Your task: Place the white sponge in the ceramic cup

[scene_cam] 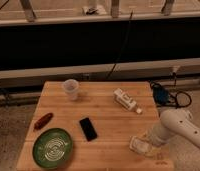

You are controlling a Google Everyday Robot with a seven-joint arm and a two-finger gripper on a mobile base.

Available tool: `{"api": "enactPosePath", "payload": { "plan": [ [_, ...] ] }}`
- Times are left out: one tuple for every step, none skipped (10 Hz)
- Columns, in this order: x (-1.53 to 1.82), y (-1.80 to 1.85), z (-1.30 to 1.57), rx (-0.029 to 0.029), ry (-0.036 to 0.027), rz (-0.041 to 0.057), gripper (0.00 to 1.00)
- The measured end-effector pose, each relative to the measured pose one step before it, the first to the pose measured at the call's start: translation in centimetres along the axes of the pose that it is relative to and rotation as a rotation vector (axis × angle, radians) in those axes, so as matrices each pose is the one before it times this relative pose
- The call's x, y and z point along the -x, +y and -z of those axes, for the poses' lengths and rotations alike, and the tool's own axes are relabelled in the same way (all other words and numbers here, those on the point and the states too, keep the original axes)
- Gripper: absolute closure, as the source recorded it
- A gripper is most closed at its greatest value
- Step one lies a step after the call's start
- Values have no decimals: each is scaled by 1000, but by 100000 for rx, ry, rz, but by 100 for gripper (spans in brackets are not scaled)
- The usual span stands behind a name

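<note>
I see gripper (144, 147) pinched on small off-white soft sponge block (136, 145) | front-right corner of wooden tabletop (108, 107) | pale tapered ceramic cup (71, 89) near back-left corner

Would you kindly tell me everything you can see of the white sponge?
The white sponge is a small, pale off-white block, roughly rectangular and soft-looking. It lies near the front right corner of the wooden table, close to the front edge and far from the ceramic cup at the back left. The gripper, reaching in from the right, is down over it and shut on it. The sponge appears to rest on the tabletop, and nothing else touches it.
</note>
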Motion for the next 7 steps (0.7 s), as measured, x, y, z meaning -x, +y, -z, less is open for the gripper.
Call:
{"api": "enactPosePath", "payload": {
  "plan": [
    [30,24,111,145,-5,-51,100],
    [39,-102,263,31,607,127,100],
    [-62,-161,257,-25,578,15,100],
    [-36,-86,272,0,106,-197,100],
    [-14,-284,480,69,-55,-721,100],
    [53,-329,354,232,105,-240,100],
    [169,-258,461,-12,232,120,100]
  ]
}}
